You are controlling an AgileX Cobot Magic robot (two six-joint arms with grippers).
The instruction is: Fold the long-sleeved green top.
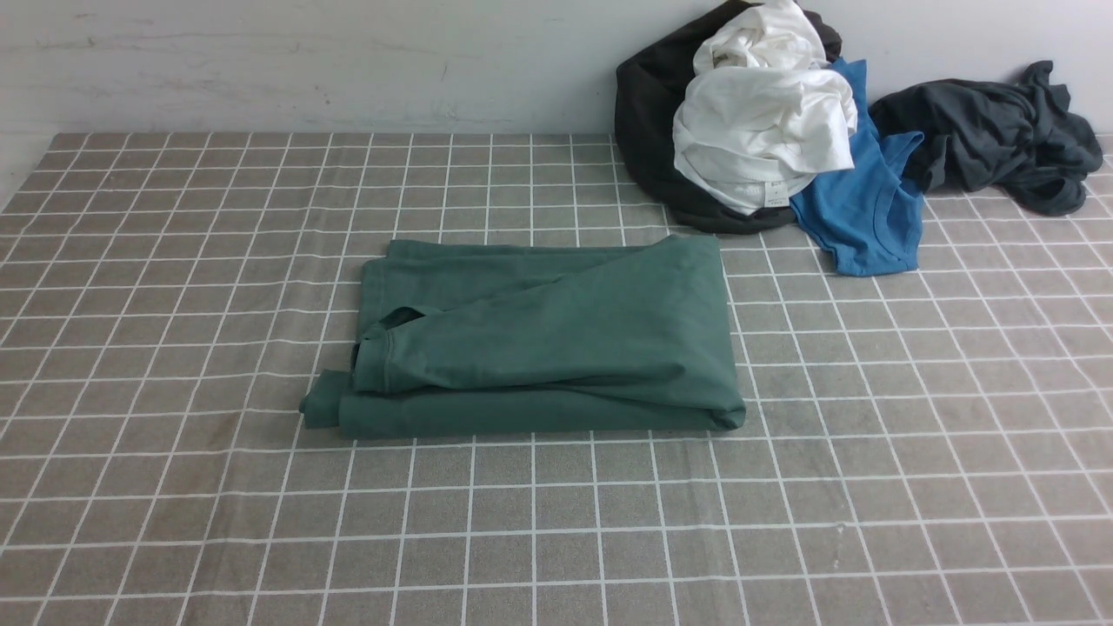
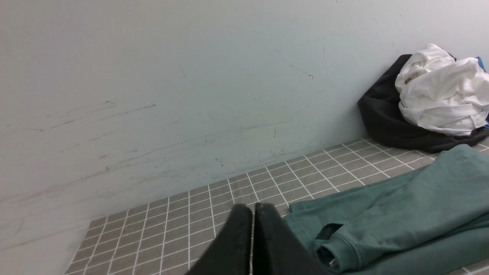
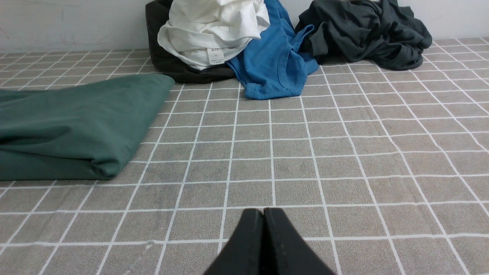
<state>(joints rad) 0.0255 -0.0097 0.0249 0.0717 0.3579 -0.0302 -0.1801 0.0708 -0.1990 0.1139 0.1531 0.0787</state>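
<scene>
Fabric first: the green long-sleeved top [image 1: 556, 339] lies folded into a compact rectangle near the middle of the worktop [image 1: 869, 487], a little toward the far edge. One cuffed sleeve [image 1: 383, 348] is laid across the top layer, its cuff ending at the left end of the bundle, and a small flap of cloth sticks out at the near left corner of the fold. To my eye the folding looks done or nearly so.

My left jaws [image 2: 253, 214] are clenched on nothing, off the left end of the top with the cuff close by in that wrist's view. My right jaws [image 3: 263, 219] are likewise pressed shut and empty, over bare cloth covering off the right end of the bundle.

What could go wrong: if I sweep the left arm low past that loose cuff, I could snag it and drag the sleeve off, undoing the fold. The protruding flap could catch the same way. Pushing the bundle toward the far right corner would run it into the pile there: a white garment [image 1: 765, 130] on a black one [image 1: 652, 113], the blue T-shirt [image 1: 869, 209] and the dark grey garment [image 1: 991, 130].
</scene>
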